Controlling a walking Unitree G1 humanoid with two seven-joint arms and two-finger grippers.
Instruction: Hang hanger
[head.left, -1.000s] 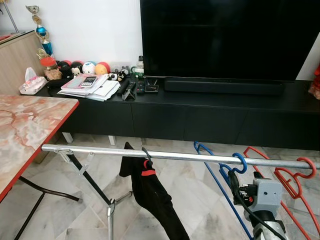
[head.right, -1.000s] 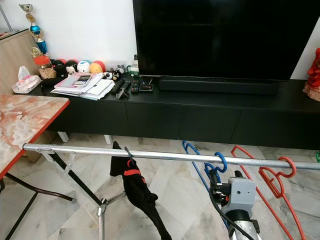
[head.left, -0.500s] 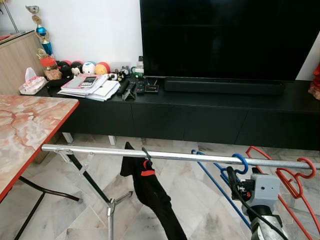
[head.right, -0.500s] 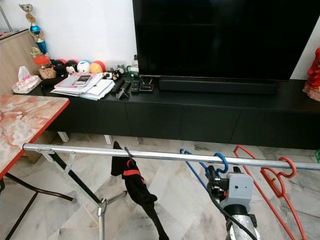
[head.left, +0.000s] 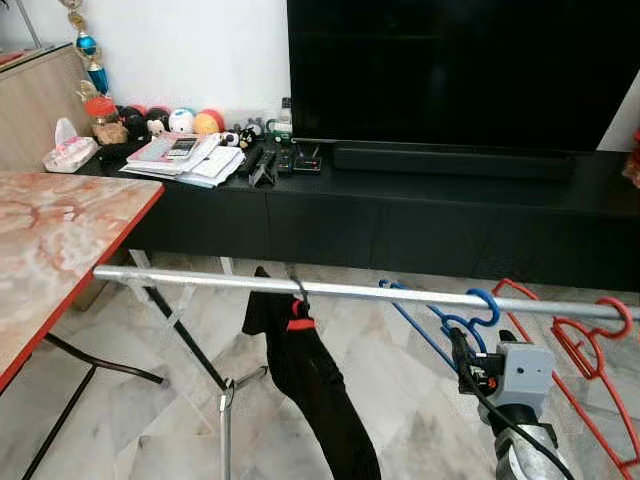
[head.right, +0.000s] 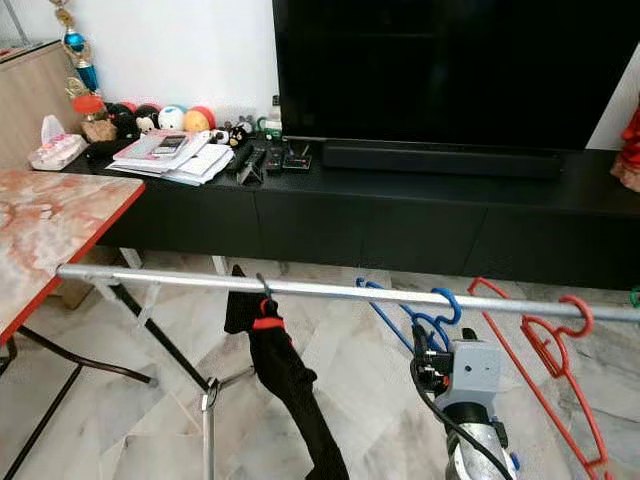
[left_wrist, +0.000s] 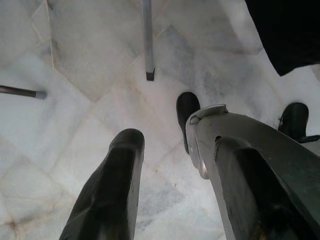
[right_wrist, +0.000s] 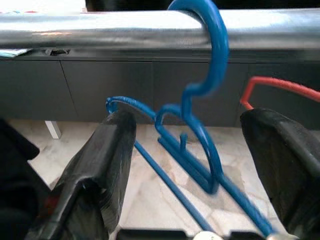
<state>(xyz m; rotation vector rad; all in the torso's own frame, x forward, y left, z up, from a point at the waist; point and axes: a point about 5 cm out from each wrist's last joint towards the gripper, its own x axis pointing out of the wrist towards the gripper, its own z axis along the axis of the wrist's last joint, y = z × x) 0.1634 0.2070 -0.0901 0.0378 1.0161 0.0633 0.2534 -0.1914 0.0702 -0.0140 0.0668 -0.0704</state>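
A blue hanger hangs by its hook over the silver rail of a drying rack. In the right wrist view the blue hook curls over the rail. My right gripper is open just below the rail. Its fingers stand on either side of the hanger's neck without touching it. In the left eye view this gripper sits right under the blue hook. My left gripper hangs open over the marble floor, holding nothing.
A red hanger hangs on the rail to the right of the blue one. A black garment hangs left of it. A marble-topped table stands at the left. A black TV console runs behind the rack.
The blue hanger's body has swung away from the console under the rail. My right gripper sits slightly higher. The whole picture has shifted a little, so the camera moved.
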